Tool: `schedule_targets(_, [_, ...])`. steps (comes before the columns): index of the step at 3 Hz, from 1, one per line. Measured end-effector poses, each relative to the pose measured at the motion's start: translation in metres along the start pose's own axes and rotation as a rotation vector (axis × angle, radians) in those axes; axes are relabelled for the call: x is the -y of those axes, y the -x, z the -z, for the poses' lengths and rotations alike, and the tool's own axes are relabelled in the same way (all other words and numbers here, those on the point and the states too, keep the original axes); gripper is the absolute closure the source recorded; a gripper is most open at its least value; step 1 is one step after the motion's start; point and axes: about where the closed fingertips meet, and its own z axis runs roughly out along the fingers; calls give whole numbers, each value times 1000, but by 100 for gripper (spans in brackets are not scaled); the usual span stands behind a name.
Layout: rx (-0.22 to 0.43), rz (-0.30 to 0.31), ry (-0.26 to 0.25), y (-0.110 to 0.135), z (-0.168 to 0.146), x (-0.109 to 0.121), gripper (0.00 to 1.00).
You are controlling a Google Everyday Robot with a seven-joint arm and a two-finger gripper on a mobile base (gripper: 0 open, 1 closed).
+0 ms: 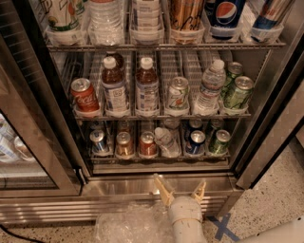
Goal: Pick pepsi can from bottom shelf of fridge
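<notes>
Open fridge point(118, 186), jaws spread before its sill, pepsi can point(195, 141) above

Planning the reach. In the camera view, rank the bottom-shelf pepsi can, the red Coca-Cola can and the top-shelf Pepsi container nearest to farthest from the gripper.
1. pepsi can, on the bottom shelf, just above the open gripper at low centre.
2. red Coca-Cola can, middle shelf, far left.
3. top-shelf Pepsi container, upper right.
</notes>
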Motion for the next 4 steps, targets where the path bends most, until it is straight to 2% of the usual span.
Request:
schedule_targets(1, [3, -15, -10, -3, -6, 1, 0])
schedule_targets(2, [0, -13, -25, -10, -23, 4, 6])
schedule_targets(3, [-1, -44, -44, -12, -53, 14, 17])
schedule_targets(4, [2, -58, -57, -10, -80, 21, 19])
